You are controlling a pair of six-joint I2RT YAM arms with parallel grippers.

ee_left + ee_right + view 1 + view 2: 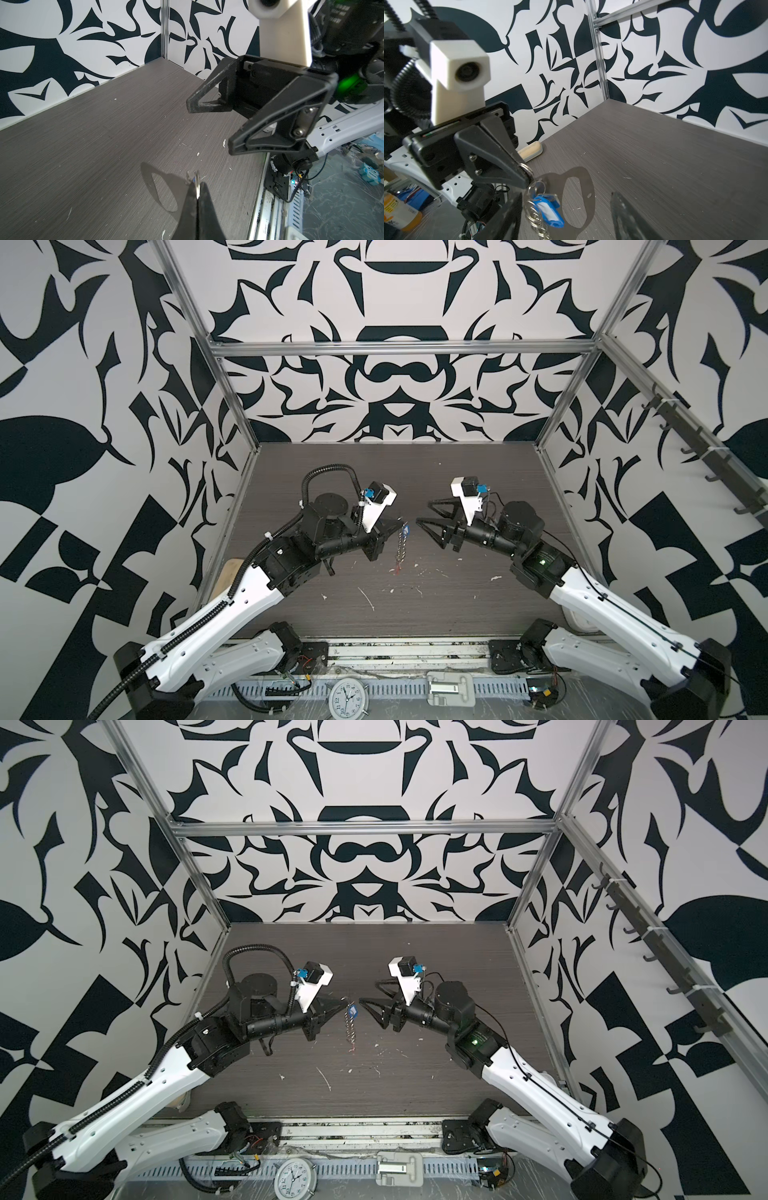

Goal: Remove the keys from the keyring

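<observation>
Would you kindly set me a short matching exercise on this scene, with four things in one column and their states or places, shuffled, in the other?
Things
1. left gripper
2. right gripper
3. blue tag
4. wooden board

States or places
A. jaws open, holding nothing
B. lying at the edge of the table
C. jaws shut on the keyring
D. dangling from the keyring

Pairs: 1-C, 2-A, 3-D, 4-B

Keyring (401, 547) edge-on, its face hidden, wooden board (226, 576) mostly behind left arm (239, 601)
</observation>
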